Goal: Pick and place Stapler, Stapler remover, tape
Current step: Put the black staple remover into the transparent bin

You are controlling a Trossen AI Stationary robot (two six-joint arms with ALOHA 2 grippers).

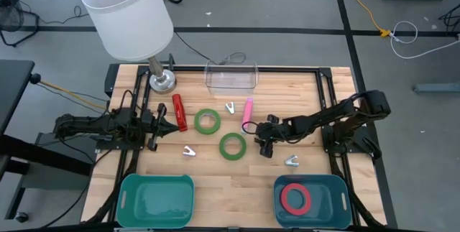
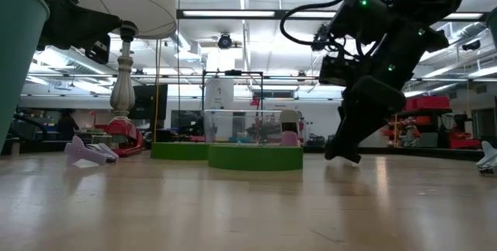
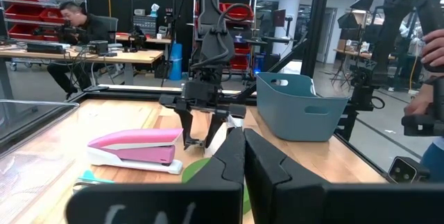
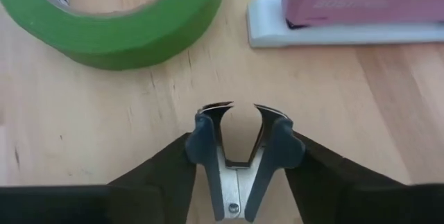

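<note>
Gripping a staple remover [image 4: 238, 156] between its fingers, right end effector [image 1: 261, 140] beside the pink stapler [image 1: 248, 111]; left end effector [image 1: 167, 123] clenched.

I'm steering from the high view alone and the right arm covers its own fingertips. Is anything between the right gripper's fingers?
Observer: Yes. The right wrist view shows the right gripper with one finger against each blue grip of a small metal-clawed staple remover.
Operator: Is it off the table?
Observer: It doesn't look so. In the low view that gripper's tip reaches down to the wooden tabletop.
Operator: And the left gripper?
Observer: The left wrist view shows the left gripper shut, with nothing between its fingers.
</note>
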